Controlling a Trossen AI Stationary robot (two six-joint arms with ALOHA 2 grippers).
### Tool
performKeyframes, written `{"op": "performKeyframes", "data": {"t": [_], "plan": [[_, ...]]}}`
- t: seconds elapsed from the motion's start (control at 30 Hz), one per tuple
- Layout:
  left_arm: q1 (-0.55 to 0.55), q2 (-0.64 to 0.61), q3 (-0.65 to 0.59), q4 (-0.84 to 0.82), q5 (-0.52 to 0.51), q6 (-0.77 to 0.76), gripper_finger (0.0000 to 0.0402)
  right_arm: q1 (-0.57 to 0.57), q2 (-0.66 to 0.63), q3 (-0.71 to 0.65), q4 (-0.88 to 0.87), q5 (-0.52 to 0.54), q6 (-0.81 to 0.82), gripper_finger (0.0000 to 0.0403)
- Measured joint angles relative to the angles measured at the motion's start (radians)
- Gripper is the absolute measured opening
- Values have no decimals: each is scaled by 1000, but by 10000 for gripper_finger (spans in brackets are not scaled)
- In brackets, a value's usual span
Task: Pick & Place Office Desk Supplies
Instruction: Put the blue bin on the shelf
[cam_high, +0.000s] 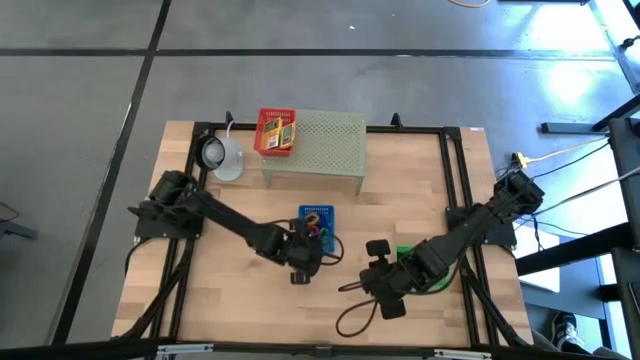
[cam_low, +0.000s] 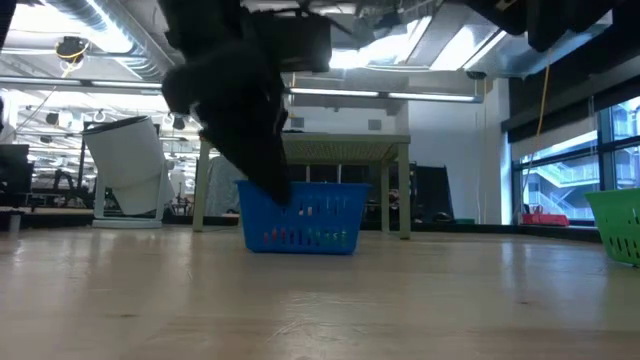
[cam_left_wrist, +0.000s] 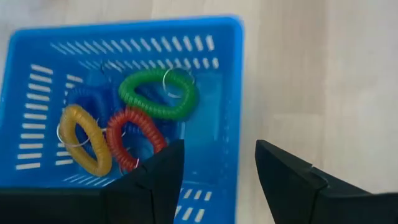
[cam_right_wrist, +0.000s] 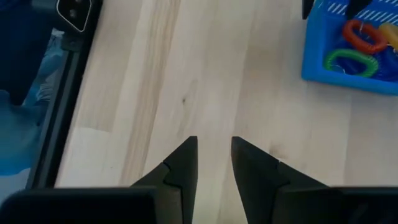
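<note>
A blue slotted basket (cam_high: 320, 222) sits mid-table and holds coiled loops: green (cam_left_wrist: 158, 93), red (cam_left_wrist: 127, 140), yellow (cam_left_wrist: 84, 138) and a blue one (cam_left_wrist: 84, 96), all lying on its floor. My left gripper (cam_left_wrist: 217, 149) hangs open over the basket's near end (cam_high: 305, 258). One finger is above the inside, the other outside, and the basket's side wall (cam_left_wrist: 238, 118) shows between them. I cannot tell if they touch it. My right gripper (cam_right_wrist: 213, 142) is open by a narrow gap and empty, well above bare wood at the near right (cam_high: 370, 283).
A pale green perforated stand (cam_high: 315, 148) stands at the far middle, with a red box of yellow packets (cam_high: 277, 132) at its left end. A white lamp-like object (cam_high: 222, 155) is left of it. A green basket (cam_low: 620, 225) sits by my right arm. Black rails (cam_high: 455, 190) frame the table.
</note>
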Motion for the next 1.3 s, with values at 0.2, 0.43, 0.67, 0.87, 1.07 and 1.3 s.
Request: {"op": "performKeyframes", "data": {"t": [0.2,0.43,0.67,0.87,1.07,1.3], "plan": [[13,17,0,-1,38,8,182,15,0,0,0,50,0,98],[12,45,0,9,58,34,121,16,0,0,0,53,1,98],[12,45,0,8,85,82,15,16,0,0,0,53,4,98],[10,44,14,-9,124,87,2,18,0,0,-1,52,40,98],[-29,44,131,-143,138,155,2,59,1,0,-48,52,101,98],[-68,44,321,-288,33,278,2,131,1,0,-60,94,160,98]]}}
